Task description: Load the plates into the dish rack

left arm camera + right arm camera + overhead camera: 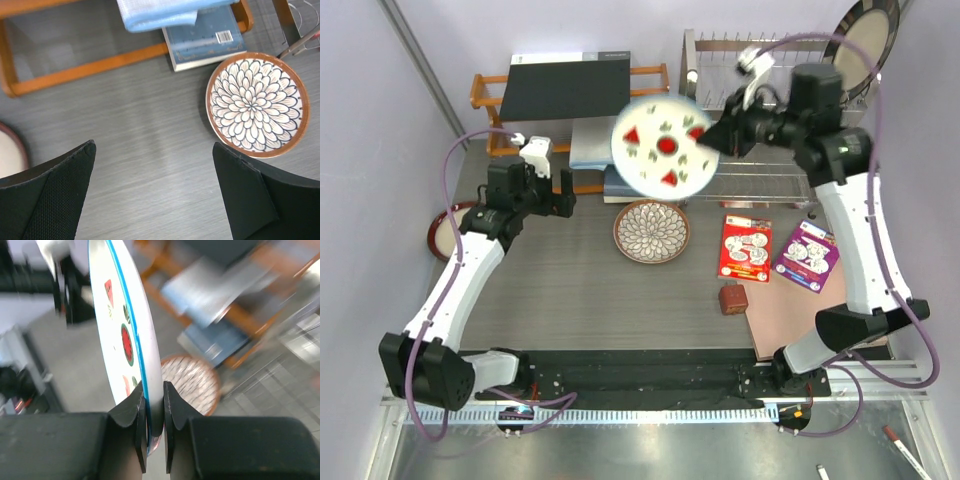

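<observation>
Right claw (pixel 154 405) is clamped on the rim of the watermelon plate (pixel 665 145). It's an edge pinch, but the plate is tilted closer to flat than on edge, not yet the orientation I need to slide it between the slot wires. The plate is airborne, just left of the dish rack (pixel 760 185). The dark-rimmed plate (pixel 865 40) looks seated at the rack's right end. Left claw (pixel 154 150) is spread wide and empty, hovering over the bench (pixel 570 290) beside the petal plate (pixel 651 231), probably staged for it. The maroon-rimmed plate (pixel 440 232) lies at the bench's left edge.
</observation>
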Action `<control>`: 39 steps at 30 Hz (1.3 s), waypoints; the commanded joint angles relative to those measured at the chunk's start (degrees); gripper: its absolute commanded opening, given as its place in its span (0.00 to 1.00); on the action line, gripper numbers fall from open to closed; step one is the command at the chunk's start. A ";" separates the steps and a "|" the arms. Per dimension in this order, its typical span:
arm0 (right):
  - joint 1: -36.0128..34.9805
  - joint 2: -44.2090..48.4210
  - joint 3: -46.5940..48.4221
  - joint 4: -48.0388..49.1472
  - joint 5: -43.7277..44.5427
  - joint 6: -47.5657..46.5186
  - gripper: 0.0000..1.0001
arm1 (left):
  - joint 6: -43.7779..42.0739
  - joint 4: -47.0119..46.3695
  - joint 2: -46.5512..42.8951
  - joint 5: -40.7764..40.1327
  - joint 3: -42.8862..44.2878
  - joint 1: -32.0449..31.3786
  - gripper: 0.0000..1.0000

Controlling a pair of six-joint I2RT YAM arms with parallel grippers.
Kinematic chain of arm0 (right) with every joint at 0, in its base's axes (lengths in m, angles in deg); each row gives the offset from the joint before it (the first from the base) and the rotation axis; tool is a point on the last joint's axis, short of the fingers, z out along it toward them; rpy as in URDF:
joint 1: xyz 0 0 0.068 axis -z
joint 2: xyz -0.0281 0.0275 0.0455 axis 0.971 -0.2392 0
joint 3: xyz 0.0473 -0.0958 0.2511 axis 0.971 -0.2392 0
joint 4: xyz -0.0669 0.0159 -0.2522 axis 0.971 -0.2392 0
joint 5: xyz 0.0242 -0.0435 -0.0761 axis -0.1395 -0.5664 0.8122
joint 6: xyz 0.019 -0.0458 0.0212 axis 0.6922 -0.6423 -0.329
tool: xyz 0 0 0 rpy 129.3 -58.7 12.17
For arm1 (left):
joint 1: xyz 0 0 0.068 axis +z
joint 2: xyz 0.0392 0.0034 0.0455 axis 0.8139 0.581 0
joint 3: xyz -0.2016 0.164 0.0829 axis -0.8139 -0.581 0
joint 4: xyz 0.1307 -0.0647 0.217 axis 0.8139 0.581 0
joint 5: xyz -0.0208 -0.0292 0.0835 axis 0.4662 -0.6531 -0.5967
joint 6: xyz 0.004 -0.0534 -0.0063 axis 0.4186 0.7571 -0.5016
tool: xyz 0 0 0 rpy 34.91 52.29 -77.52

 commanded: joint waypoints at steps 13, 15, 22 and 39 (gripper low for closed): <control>5.21 -7.98 23.92 41.05 50.32 -6.00 0.01 | 15.77 -5.90 19.33 4.14 8.54 -0.12 1.00; 6.97 -9.65 26.55 43.34 53.64 -7.51 0.01 | 16.13 -6.25 20.66 3.97 9.59 -0.12 0.99; 14.35 -12.65 27.97 43.17 55.69 -7.78 0.01 | 18.68 -6.51 24.88 4.85 10.82 -0.21 0.99; 20.69 -18.71 31.57 36.58 51.65 -7.60 0.01 | 20.27 -7.21 28.40 5.47 11.09 -0.38 0.99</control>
